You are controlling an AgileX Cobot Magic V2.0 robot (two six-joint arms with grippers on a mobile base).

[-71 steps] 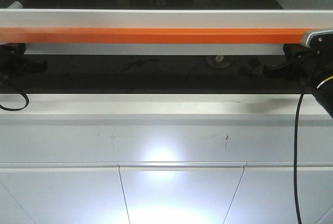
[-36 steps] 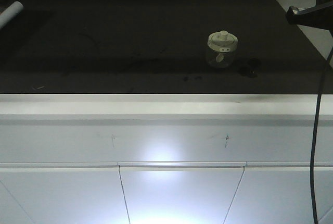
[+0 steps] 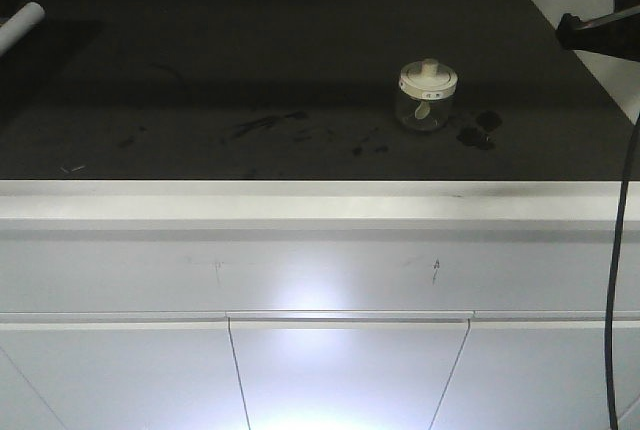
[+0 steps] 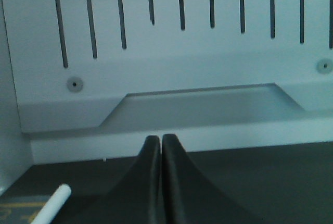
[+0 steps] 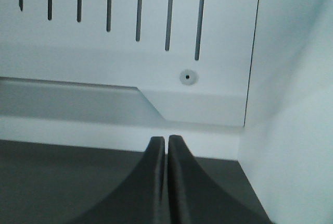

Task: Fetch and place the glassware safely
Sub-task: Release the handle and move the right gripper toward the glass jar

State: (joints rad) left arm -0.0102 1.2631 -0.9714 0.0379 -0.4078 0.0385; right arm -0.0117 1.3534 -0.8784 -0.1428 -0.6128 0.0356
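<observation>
Dark countertop (image 3: 200, 50) stretches over a white cabinet front (image 3: 320, 270), and a slotted white back panel (image 4: 208, 57) rises behind it. The left gripper (image 4: 162, 139) is fully closed: its two black fingers (image 4: 148, 182) press flat against each other with nothing between them. It faces the back panel across the counter. A white tube (image 4: 52, 207) lies just down-left of it, by the counter's left edge toward the back.

The right gripper (image 5: 166, 140) is closed just as tightly, finger against finger and empty. It points at the back panel close to the white side wall (image 5: 291, 130) at the back right corner. The front view shows only a dark piece of the right arm (image 3: 600, 32) at the right edge, with a black cable (image 3: 618, 280) hanging down in front of the cabinet.

The glass jar (image 3: 428, 97) stands upright in the right half of the counter, about midway between the front and back edges, with its cream-white lid (image 3: 428, 76) on. Neither gripper touches it. It sits well apart from the right arm, to that arm's left and nearer the front edge. Dark stains (image 3: 478, 132) mark the counter just to the jar's right, and faint smudges (image 3: 265, 125) lie farther to its left.
</observation>
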